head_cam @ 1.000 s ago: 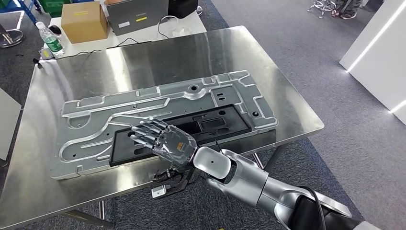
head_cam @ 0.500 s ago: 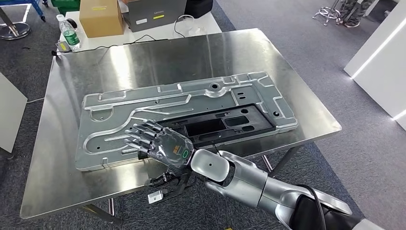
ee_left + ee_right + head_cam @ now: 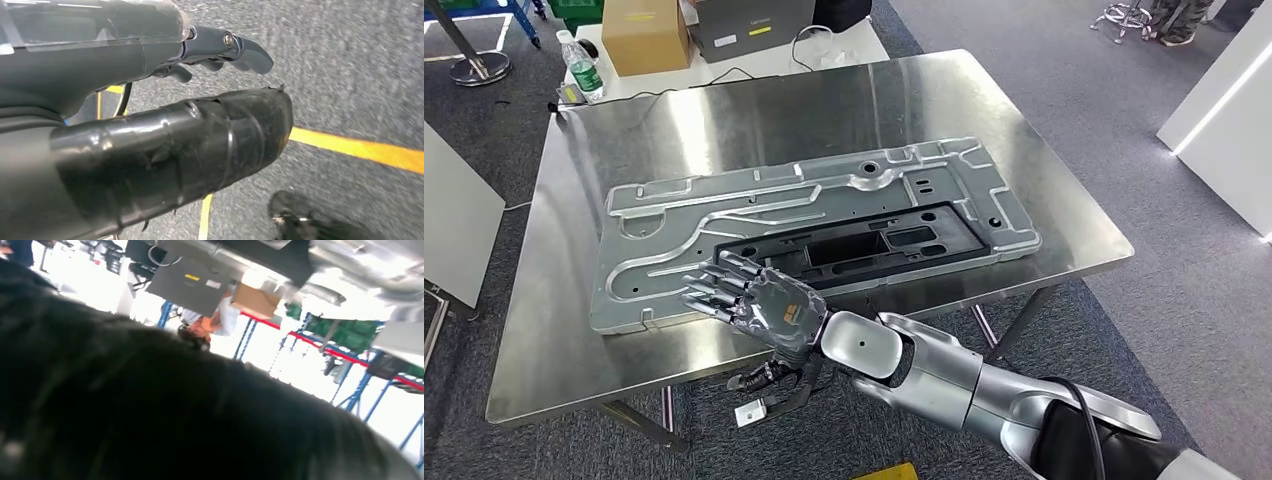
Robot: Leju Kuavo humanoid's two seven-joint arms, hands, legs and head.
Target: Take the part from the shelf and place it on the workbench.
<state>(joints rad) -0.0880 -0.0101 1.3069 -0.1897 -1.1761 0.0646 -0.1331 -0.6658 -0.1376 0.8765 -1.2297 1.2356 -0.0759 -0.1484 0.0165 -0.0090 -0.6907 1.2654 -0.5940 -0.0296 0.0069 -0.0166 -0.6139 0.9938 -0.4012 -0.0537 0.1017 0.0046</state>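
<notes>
part point(image 3: 819, 235) flat on workbench point(image 3: 574, 350); right hand point(image 3: 759, 305) over its near edge, fingers spread

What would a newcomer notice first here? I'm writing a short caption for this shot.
First, the big silver metal plate lying flat across the steel workbench, with the long black part resting on its near side. Next, the right hand, fingers spread, over the black part's left end at the workbench's near edge. Behind the workbench stand a cardboard box and a water bottle.
</notes>
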